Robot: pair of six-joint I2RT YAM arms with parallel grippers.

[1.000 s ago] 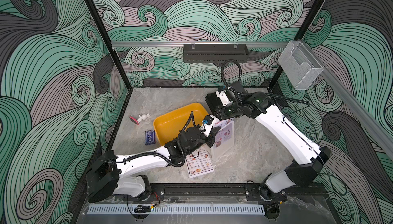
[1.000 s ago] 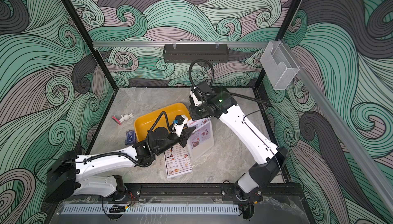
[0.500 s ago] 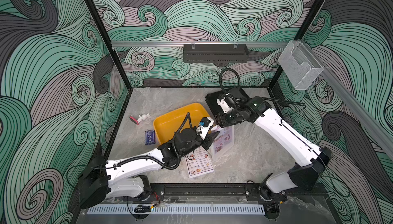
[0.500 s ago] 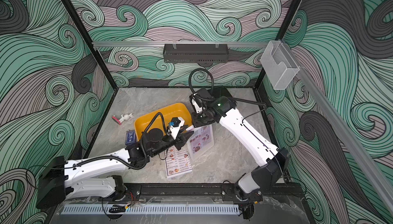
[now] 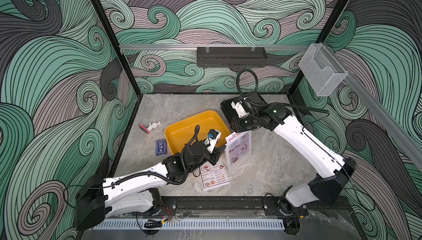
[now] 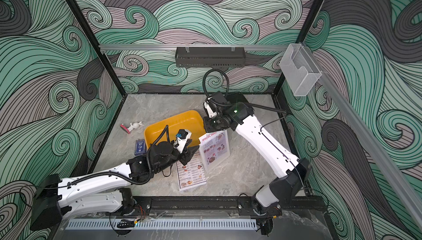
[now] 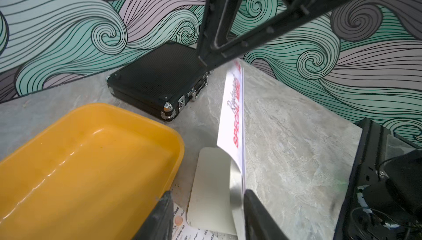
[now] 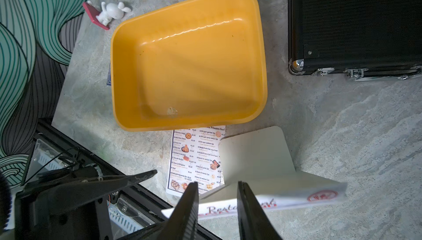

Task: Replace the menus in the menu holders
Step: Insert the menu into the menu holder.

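Observation:
The milky-white menu holder (image 5: 237, 167) stands upright mid-table, its foot (image 8: 253, 152) pointing at the tray. The pinkish SPECIAL MENU (image 5: 239, 146) stands in it, and its top strip (image 7: 234, 113) rises above the plastic. The white DIM SUM menu (image 5: 214, 176) lies flat in front, one corner under the foot. My left gripper (image 7: 207, 193) is open at the holder's side edge, one finger (image 7: 253, 207) right beside it. My right gripper (image 8: 217, 183) hangs open just over the sheet's top edge (image 8: 296, 199), jaws set along that edge, not pinching it.
An empty yellow tray (image 5: 194, 128) sits just behind my left gripper. A black case (image 5: 228, 111) lies under my right wrist. A blue card box (image 5: 161, 147) and a white figure (image 5: 151, 126) are at the left. A black rack (image 5: 231, 57) and a clear box (image 5: 322, 72) hang on the walls.
My left gripper has opened and drawn back a little from the holder's edge. My right gripper has come down to the sheet's top edge with its jaws narrower.

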